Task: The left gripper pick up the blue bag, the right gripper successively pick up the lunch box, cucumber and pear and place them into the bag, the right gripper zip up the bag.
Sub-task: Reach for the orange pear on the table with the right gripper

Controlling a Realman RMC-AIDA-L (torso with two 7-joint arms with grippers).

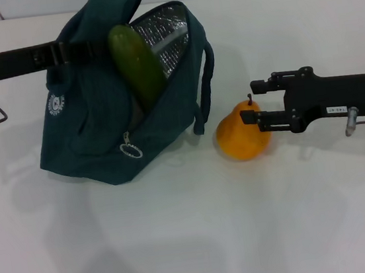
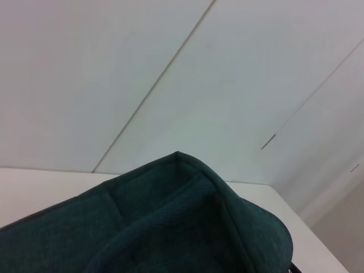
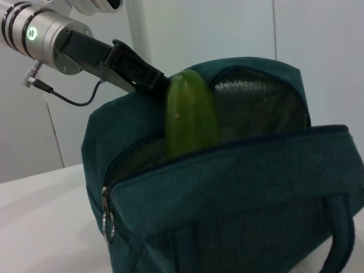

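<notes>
Holding the blue bag (image 1: pixel 111 128) up by its top edge, the left gripper (image 1: pixel 95 48) reaches in from the robot's left; its fingertips disappear into the fabric near the top handle, so the jaws look clamped on the bag, though the contact itself is hidden. Likely reason for the hold: it keeps the mouth propped open and tilted toward the right arm, foil lining (image 1: pixel 166 32) exposed. In the left wrist view only bag fabric shows, against the wall behind.

Cucumber (image 1: pixel 135 61) stands steeply in the opening, lower end inside, upper end poking out above the zip line. It will probably need to settle deeper before the zip can close. Ring zipper pull (image 1: pixel 131 149) hangs at the low front end of the opening, so the zipper is fully open.

Lunch box is not visible anywhere; probably already inside under the cucumber, cannot confirm.

Pear (image 1: pixel 242 132) sits on the white table (image 1: pixel 195 241) just beside the bag's right side, stem up, not yet lifted.

Right gripper (image 1: pixel 256 103) comes in level from the robot's right, jaws open around the pear's upper half, one finger near the stem and one across its side. Whether the fingers touch the pear cannot be told. Judged step: pear pick, then drop into the bag, then zip.
</notes>
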